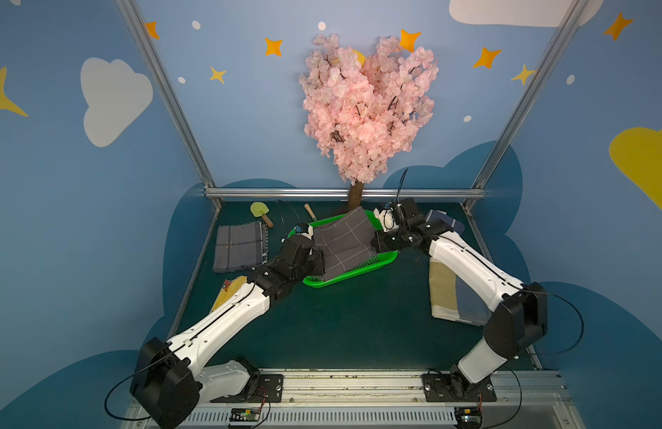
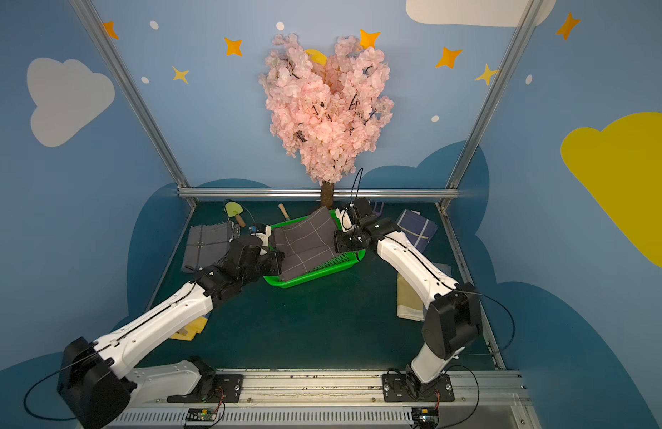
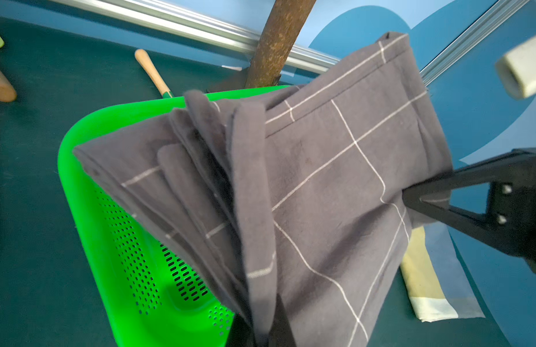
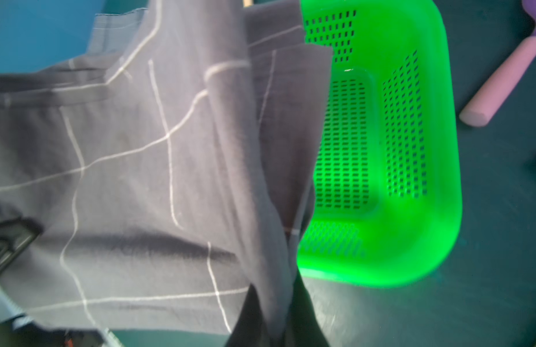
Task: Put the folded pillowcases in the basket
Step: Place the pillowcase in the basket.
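The left gripper [image 3: 262,327] and right gripper [image 4: 278,318] are each pinched tight on opposite edges of the folded grey pillowcase with thin white grid lines [image 1: 342,241]. It spans between them over the bright green perforated plastic basket [image 1: 359,273].

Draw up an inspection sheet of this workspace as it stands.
Surface: dark green mat, no spills seen.
Job's things: folded grey grid pillowcase held over the green basket; whether it touches the basket cannot be told.
Clutter: grey checked cloth, yellow cloth, beige-and-blue cloth, navy cloth, green spatula, wooden-handled tool, pink handle.
Grippers: left gripper and right gripper both shut on the pillowcase, at opposite edges.
Cables: black cable loops at each arm, apart from the cloth.
Surroundings: blue walls with clouds, pink blossom tree, aluminium frame.
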You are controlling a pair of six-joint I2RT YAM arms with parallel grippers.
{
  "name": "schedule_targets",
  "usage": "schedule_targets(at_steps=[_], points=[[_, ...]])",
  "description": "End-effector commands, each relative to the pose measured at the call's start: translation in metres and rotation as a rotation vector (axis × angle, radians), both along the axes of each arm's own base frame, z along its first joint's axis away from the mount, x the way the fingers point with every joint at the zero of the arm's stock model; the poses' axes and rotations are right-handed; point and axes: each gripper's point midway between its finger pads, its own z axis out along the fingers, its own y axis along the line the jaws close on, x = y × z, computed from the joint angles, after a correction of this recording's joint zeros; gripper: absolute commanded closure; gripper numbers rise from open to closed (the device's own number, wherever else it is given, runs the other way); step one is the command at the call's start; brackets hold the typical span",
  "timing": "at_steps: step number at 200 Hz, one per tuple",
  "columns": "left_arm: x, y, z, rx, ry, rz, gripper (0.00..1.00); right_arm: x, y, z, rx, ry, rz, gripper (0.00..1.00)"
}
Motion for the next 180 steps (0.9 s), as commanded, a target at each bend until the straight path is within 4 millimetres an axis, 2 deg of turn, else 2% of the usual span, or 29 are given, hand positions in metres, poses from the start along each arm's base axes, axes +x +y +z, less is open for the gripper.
schedule_targets(at_steps=[1,24,58,87,115,173,180], points=[[0.026,-0.001,0.005,-0.035,-0.028,-0.025,0.97,0.038,-0.007,0.003,-0.017,-0.026,-0.049,1.00],[0.046,0.000,-0.013,-0.042,0.018,-0.020,0.97,0.058,-0.007,-0.018,-0.020,0.058,-0.041,1.00],[0.072,-0.004,-0.044,-0.051,0.093,-0.021,0.97,0.077,-0.007,-0.055,-0.039,0.156,-0.020,1.00],[0.088,-0.008,-0.067,-0.046,0.144,-0.021,0.97,0.090,-0.009,-0.069,-0.057,0.170,-0.033,1.00],[0.096,-0.007,-0.087,-0.024,0.194,-0.018,0.97,0.097,-0.014,-0.083,-0.062,0.206,-0.049,1.00],[0.104,0.010,-0.131,0.020,0.285,0.039,0.97,0.097,-0.015,-0.111,-0.097,0.266,-0.046,1.00],[0.105,0.011,-0.134,0.023,0.288,0.039,0.97,0.097,-0.014,-0.112,-0.097,0.268,-0.046,0.97]])
